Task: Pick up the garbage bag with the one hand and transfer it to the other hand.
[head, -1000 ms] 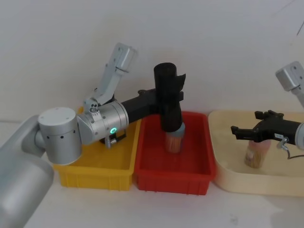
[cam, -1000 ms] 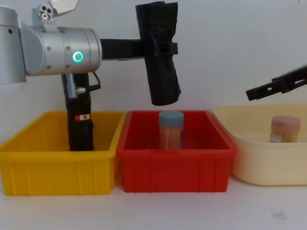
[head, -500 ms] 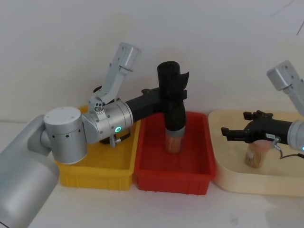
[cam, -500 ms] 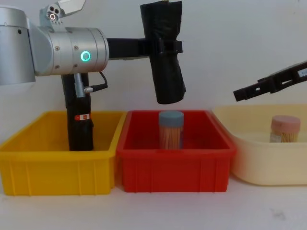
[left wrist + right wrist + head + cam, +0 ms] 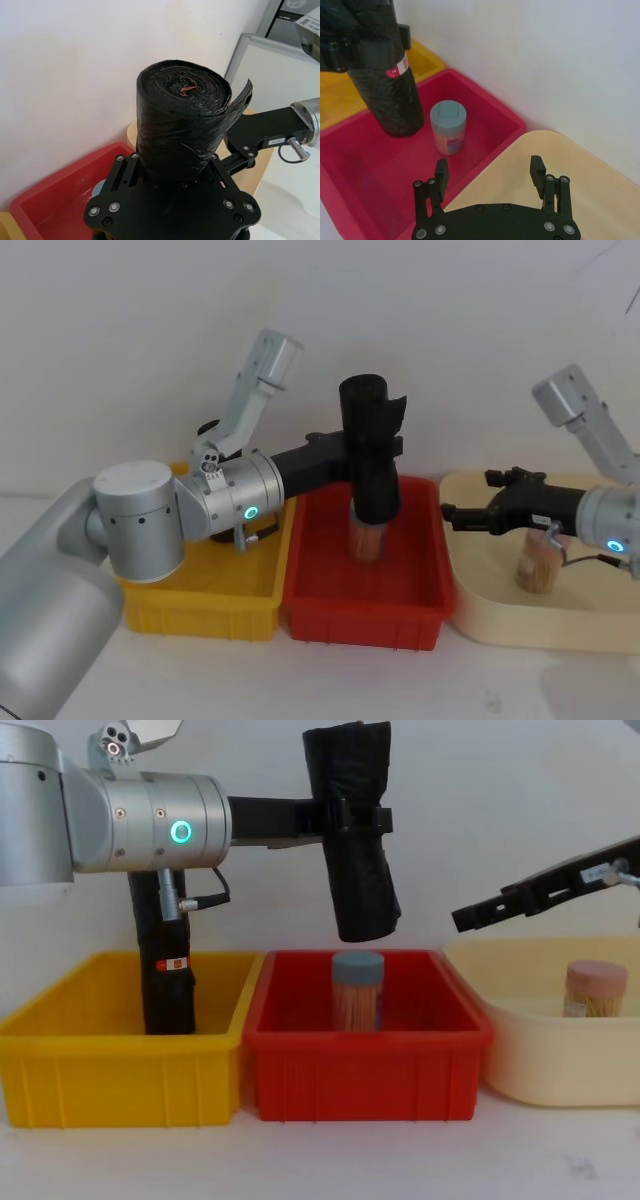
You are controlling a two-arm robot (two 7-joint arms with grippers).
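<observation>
Left gripper (image 5: 358,820) is clamped round the garbage bag (image 5: 362,870) above its middle. We see the roll near upright, slightly tilted, in the air over the red bin (image 5: 365,1065), its lower end just above the blue-lidded jar (image 5: 357,990). The right wrist view shows a red-and-white band (image 5: 400,67) on the bag, text unreadable. Right gripper (image 5: 466,497) is spread wide and empty at the cream tray (image 5: 560,630) edge, pointing at the bag but apart from it. We can't read its white label (image 5: 600,872). The black block (image 5: 165,920) in the yellow bin (image 5: 120,1070) has a red-and-white sticker (image 5: 172,964), illegible. Pink-lidded jar (image 5: 595,988) stands in the tray. In head view the bag hides the blue lid.
</observation>
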